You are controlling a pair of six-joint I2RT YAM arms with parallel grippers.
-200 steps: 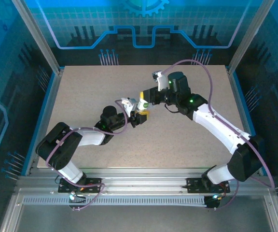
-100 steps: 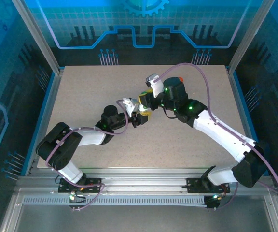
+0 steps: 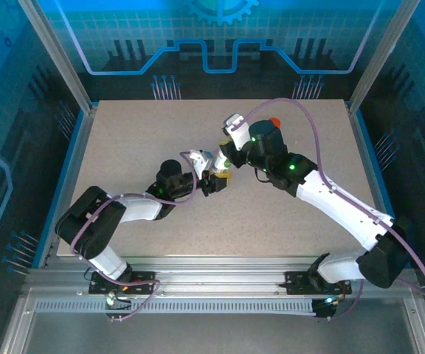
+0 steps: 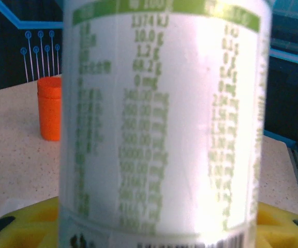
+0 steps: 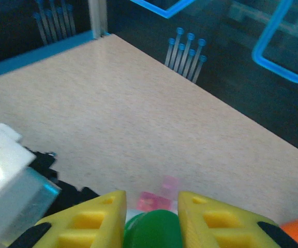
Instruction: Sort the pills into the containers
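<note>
The desk [image 5: 138, 113] looks to me like matt, finely speckled beige laminate. The label on the white bottle [image 4: 164, 119] is smooth and glossy and catches glare. The orange bottle [image 4: 49, 108] is plain plastic, satin rather than shiny. The green cap [image 5: 151, 230] is smooth plastic with a slight sheen. The right claw [image 5: 151, 195] has fingers [image 5: 92, 222] of matt yellow moulded plastic. The pink vial [image 5: 154, 199] is translucent and blurred; I cannot tell glass from plastic.

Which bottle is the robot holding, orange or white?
The white bottle with green print: the left gripper holds its body, the right gripper its green cap. The all-orange cylindrical bottle stands alone.
</note>
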